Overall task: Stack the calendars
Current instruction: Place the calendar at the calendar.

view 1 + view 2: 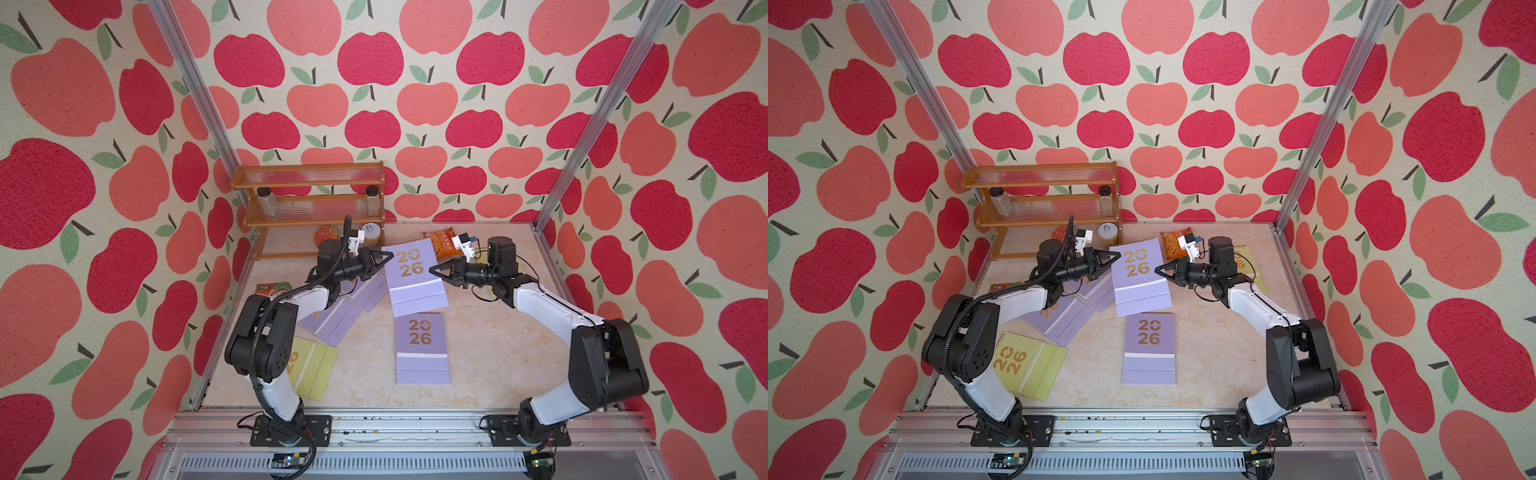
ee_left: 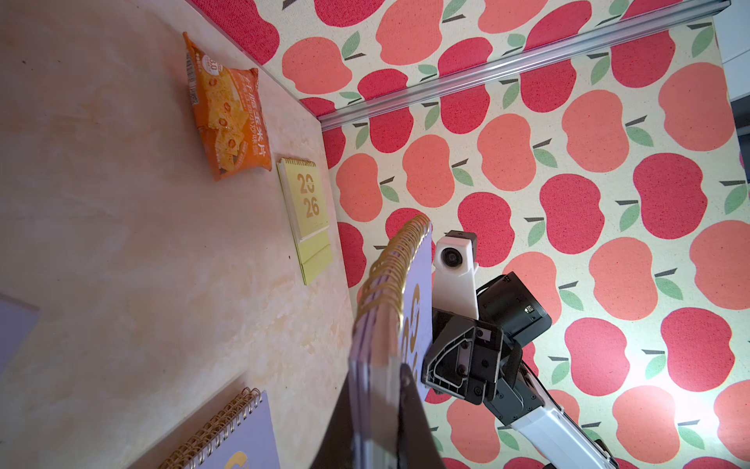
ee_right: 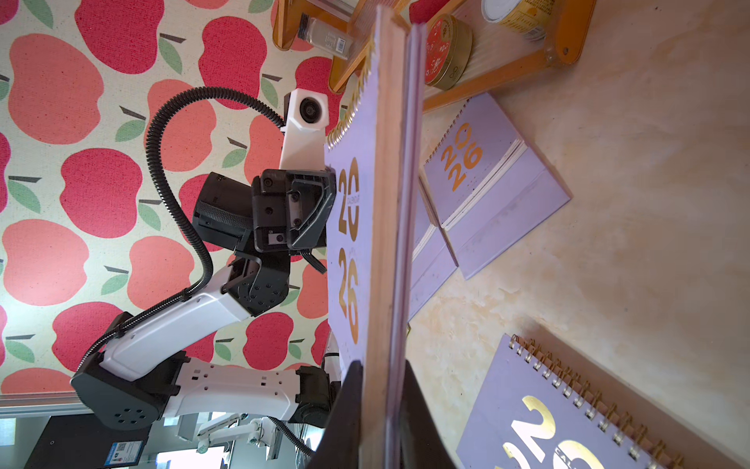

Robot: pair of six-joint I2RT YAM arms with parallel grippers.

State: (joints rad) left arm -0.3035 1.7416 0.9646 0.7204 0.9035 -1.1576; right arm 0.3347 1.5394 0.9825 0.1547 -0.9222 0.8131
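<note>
Calendars [image 1: 1148, 349] lie scattered over the counter [image 1: 490, 345] rather than in 1 pile, so the stacking looks barely begun. The held calendar [image 1: 411, 270], a lavender piece, is up off the counter between the 2 arms, its gold "2026" cover facing up in both top views. The left tool [image 1: 387, 257] is clenched on its edge close to the spiral binding. The right tool [image 1: 433, 269] is clamped on the opposite edge. Each wrist view shows the calendar's edge pinched between dark fingers [image 3: 349, 406]. Grips on 2 opposite sides probably stop the folded stand from sagging or swinging open.

Nearer the arm bases, a flat lavender calendar [image 1: 422, 349] lies alone on bare counter, in my judgement the likeliest base for the pile. 2 more lavender calendars [image 1: 332, 322] overlap beside the left arm. A yellow-green calendar [image 1: 1030, 363] sits near that arm's base. Another yellow-green calendar [image 2: 310, 215] lies by the right wall, just beside an orange snack packet [image 2: 227, 109].

The next move is for the right tool to let go, before lining up spirals and edges over the base. A skewed drop could leave the calendar sliding off.
</note>
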